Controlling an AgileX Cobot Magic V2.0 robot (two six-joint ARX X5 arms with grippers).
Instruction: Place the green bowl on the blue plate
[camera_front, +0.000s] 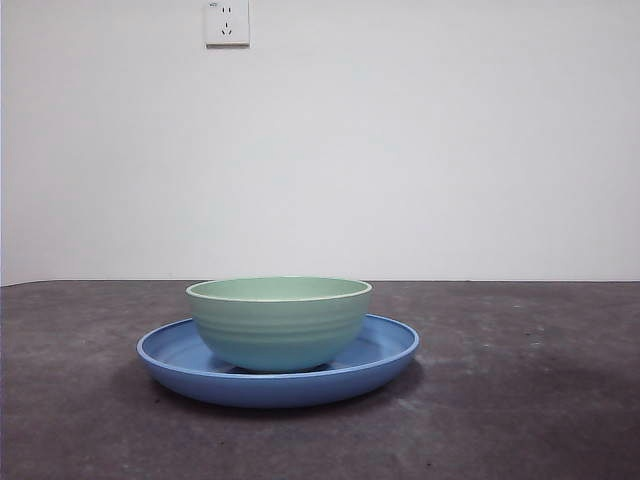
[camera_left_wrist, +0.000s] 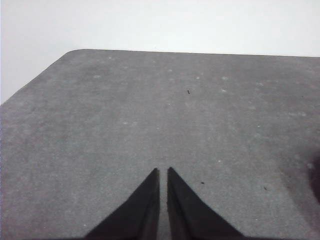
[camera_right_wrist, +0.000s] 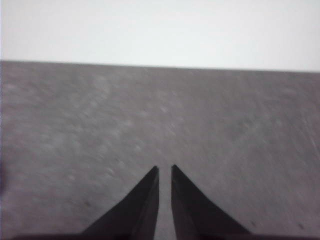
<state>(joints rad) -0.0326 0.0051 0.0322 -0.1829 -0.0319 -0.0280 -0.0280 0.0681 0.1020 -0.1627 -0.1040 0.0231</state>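
- Two grippers wait over bare table, away from the dishes.
- Left gripper (camera_left_wrist: 163, 170): jaws together, holding nothing.
- Green bowl (camera_front: 279, 325) sits upright inside the blue plate (camera_front: 170, 352), near its middle, on the grey table (camera_front: 520, 400).
- Right gripper (camera_right_wrist: 164, 168): jaws together, holding nothing.

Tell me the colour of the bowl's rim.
Lighter, creamy green on the green bowl; front view shows it best.

The dark grey, speckled table (camera_front: 520, 400) carries the blue plate (camera_front: 180, 362). The plate lies flat, at six o'clock from the table's centre.
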